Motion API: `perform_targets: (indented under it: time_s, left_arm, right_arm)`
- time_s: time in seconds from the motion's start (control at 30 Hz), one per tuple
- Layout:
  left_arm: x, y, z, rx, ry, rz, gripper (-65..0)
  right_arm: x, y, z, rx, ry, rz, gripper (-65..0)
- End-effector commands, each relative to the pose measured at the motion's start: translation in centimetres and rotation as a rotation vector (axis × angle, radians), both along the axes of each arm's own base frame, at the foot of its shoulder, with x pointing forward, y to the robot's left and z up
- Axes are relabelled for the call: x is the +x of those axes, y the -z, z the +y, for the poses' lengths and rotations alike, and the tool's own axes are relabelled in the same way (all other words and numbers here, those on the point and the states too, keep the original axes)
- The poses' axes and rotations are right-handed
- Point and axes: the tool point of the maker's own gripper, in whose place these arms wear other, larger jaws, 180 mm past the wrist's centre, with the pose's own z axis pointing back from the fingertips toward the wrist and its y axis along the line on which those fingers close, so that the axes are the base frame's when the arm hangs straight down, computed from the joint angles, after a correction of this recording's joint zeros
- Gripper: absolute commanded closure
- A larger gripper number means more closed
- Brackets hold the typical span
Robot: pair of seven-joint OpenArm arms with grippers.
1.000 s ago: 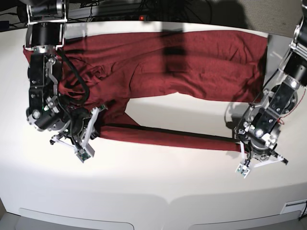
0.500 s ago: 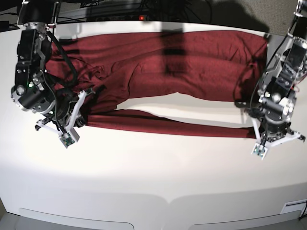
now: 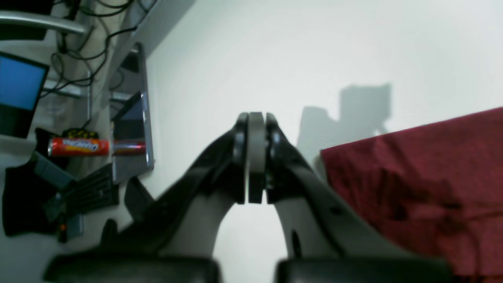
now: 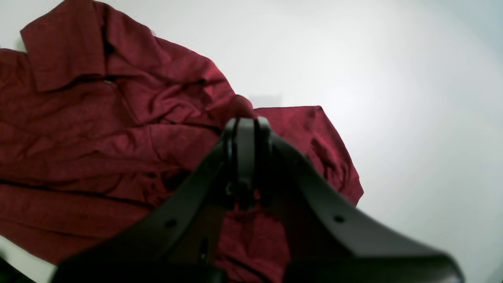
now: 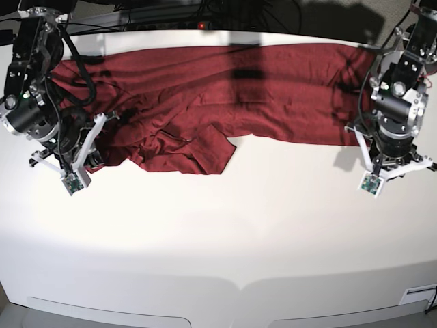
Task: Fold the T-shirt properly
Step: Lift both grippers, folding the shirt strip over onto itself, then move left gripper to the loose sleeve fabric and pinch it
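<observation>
The maroon T-shirt lies spread across the back of the white table, with one sleeve crumpled in a heap left of centre. In the right wrist view my right gripper is shut, and a hump of the T-shirt rises right up to its tips. That arm stands at the shirt's left end. In the left wrist view my left gripper is shut with nothing in it, just off the T-shirt's edge. Its arm hangs over the shirt's right end.
Beyond the table's edge in the left wrist view are a red can, a blue screen, a keyboard and cables. Bare white tabletop fills the front half in the base view.
The sleeve that was stretched taut between both grippers has left the left gripper and fallen in a heap left of centre. Both arms have drawn back toward the table's far side.
</observation>
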Motion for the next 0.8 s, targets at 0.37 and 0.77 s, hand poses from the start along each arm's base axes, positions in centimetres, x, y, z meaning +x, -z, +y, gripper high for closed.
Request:
perform_targets:
  time_s: [0.37,0.77]
  left_arm:
    - [-0.5,-0.1,-13.9,-0.569,0.319,0.049,-8.8]
    - [1.5,6.0,-19.3,-0.722,0.306,0.247,-10.6]
  right_arm:
    - [0.4,-1.1,0.1,0.006,-0.01,-0.028,0.0]
    - [-1.5,0.7,-0.1,-0.005,-0.004,0.043,0.0]
